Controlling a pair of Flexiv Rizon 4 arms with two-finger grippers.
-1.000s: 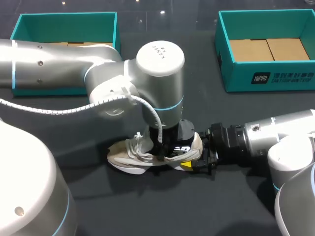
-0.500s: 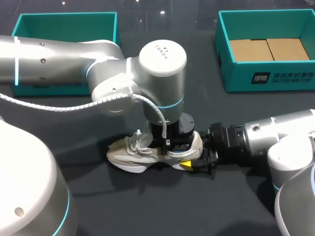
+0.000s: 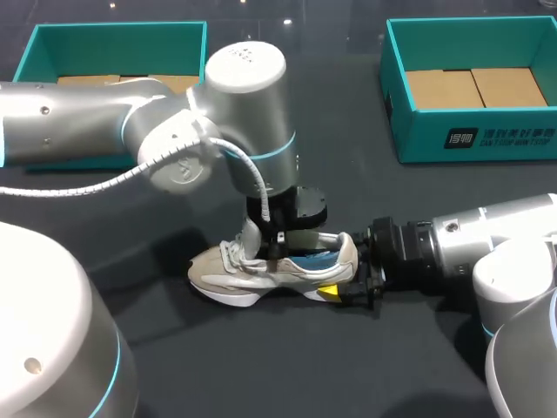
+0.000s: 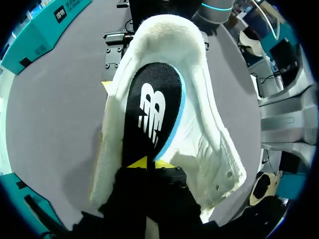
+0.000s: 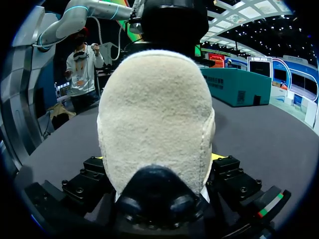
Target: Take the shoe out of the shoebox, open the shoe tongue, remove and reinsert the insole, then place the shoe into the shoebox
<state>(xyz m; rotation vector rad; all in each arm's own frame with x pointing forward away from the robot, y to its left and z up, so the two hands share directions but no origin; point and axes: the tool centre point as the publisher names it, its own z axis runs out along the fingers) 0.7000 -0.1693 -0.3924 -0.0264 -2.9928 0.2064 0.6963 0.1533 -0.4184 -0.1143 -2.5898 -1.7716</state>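
A beige sneaker (image 3: 261, 277) lies on its sole on the dark table, toe toward the left. My left gripper (image 3: 274, 244) hangs over the shoe's opening, shut on the front edge of the black, blue-edged insole (image 4: 152, 109). The insole is partly lifted out of the fleecy lining (image 4: 209, 134), and its blue edge (image 3: 309, 261) shows above the collar. My right gripper (image 3: 348, 279) lies low at the heel. Its yellow-tipped fingers (image 5: 102, 158) press the heel (image 5: 157, 119) from both sides, so it is shut on the shoe.
A teal shoebox (image 3: 474, 139) with a cardboard floor stands at the back right. A second teal box (image 3: 113, 35) stands at the back left, partly behind my left arm. Bare table lies in front of the shoe.
My left gripper has shut on the insole, then risen and drifted left, drawing the insole up out of the shoe. The right arm and the shoe have stayed put.
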